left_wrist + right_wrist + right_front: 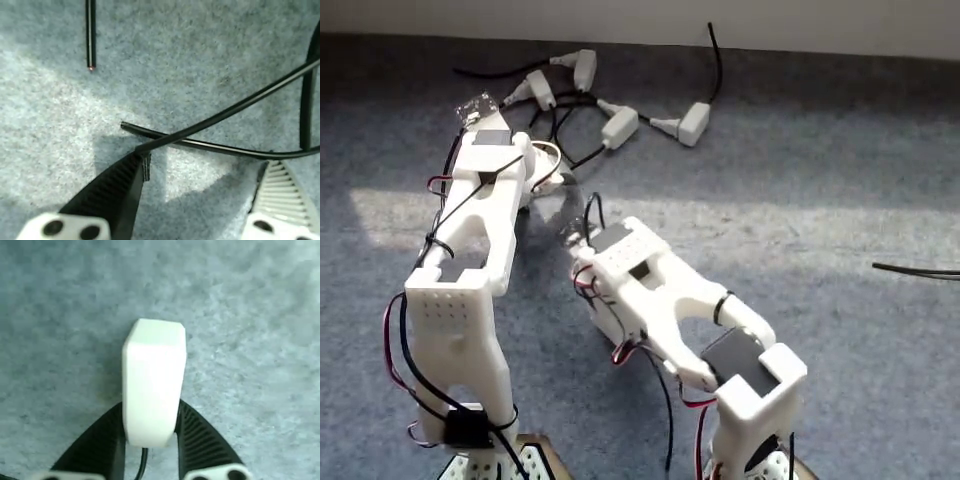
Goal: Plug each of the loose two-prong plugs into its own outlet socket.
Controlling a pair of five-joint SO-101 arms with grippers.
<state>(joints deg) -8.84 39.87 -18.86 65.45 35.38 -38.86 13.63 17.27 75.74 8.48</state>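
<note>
The left gripper point(205, 167) sits just beside the plug cluster point(620, 125), fingers apart, with a black cable point(225, 112) crossing the gap and nothing clamped. That cable looks limp and likely to drag, so the hard white bodies, taken by their flat sides, are the better hold. Whether any socket in the cluster holds prongs, I cannot tell. Right of that and nearer the arm bases than the cluster, the right gripper point(150, 410) has its fingers clamped on a white plug body point(154, 370) over the grey carpet point(250, 315). It's probably light, rigid and smooth, so it could twist in the grip.
</note>
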